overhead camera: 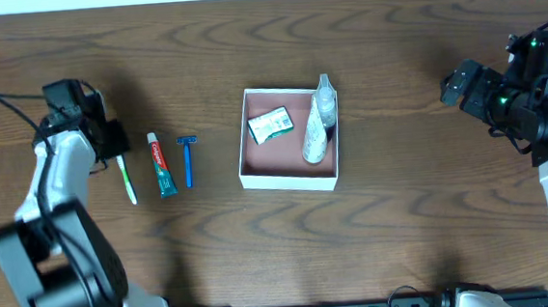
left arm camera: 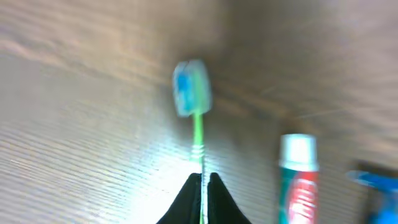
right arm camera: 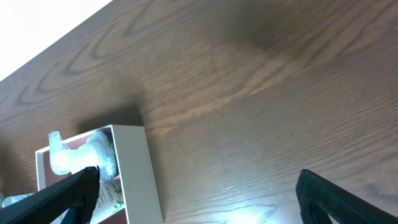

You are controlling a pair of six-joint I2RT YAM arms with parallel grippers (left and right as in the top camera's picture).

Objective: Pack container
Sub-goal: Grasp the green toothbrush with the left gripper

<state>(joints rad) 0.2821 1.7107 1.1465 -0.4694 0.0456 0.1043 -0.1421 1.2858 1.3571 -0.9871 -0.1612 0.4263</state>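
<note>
The container (overhead camera: 243,138) is a square white box with a reddish-brown inside at the table's middle. It holds a clear bottle (overhead camera: 317,121) and a green-and-white packet (overhead camera: 271,125). Its white wall also shows in the right wrist view (right arm camera: 134,168). A green toothbrush (overhead camera: 127,179) lies left of a toothpaste tube (overhead camera: 162,164) and a blue razor (overhead camera: 187,160). My left gripper (left arm camera: 204,180) is shut and empty above the toothbrush's handle; the brush head (left arm camera: 189,87) points away from it. My right gripper (right arm camera: 199,193) is open and empty, right of the container.
The dark wooden table (overhead camera: 405,231) carries everything. The toothpaste tube (left arm camera: 300,180) lies just right of the toothbrush, with the razor (left arm camera: 379,186) beyond it. The left arm's body (overhead camera: 59,256) stands at the front left.
</note>
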